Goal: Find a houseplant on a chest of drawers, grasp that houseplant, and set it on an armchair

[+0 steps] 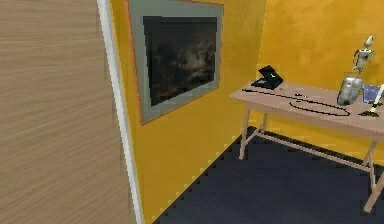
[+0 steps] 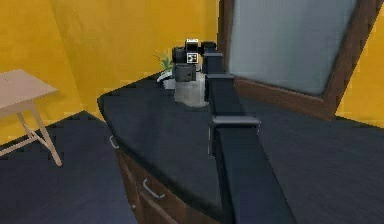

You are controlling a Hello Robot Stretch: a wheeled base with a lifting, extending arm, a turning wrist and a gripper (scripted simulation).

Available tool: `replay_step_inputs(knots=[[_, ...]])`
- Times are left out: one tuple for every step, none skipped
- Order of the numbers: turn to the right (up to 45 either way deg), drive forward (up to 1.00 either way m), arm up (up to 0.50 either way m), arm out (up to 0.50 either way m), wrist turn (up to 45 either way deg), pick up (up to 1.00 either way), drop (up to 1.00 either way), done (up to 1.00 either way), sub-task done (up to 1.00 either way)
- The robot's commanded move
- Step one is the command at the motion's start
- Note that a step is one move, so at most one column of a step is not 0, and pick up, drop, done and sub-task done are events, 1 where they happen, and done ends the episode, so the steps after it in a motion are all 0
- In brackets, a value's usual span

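Yellow walls (image 1: 290,40) closed the room, with a broad wooden door panel (image 1: 50,110) along the forward view's left. In the arm side view a dark chest of drawers (image 2: 150,120) spread across the lower half, its drawer fronts showing below the near edge. The arm (image 2: 235,140) reached out over its top. A framed panel (image 2: 290,45) with a grey pane leaned behind the chest's far edge, and a dark framed picture (image 1: 180,60) hung on the wall ahead. A light wooden table (image 1: 300,105) stood against the wall at the forward view's right.

The houseplant (image 2: 188,92), a pale pot with green leaves, stood on the chest's top by its far edge, toward the far left corner. The gripper (image 2: 182,66) was at the plant. How wide the claw stood could not be told, nor whether it had hold of anything.

Near the table's far left corner lay a black device (image 1: 268,78). A thin dark cable (image 1: 315,103) ran along its middle, and a pale statuette (image 1: 355,75) and a blue cup (image 1: 372,95) stood toward its right edge.
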Motion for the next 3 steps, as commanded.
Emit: replay_step_inputs(knots=[[0.0,0.0,0.0,0.0,-45.0,0.0,0.0,0.0,0.0],[0.0,0.0,0.0,0.0,-45.0,0.0,0.0,0.0,0.0],[0.0,0.0,0.0,0.0,-24.0,0.0,0.0,0.0,0.0]])
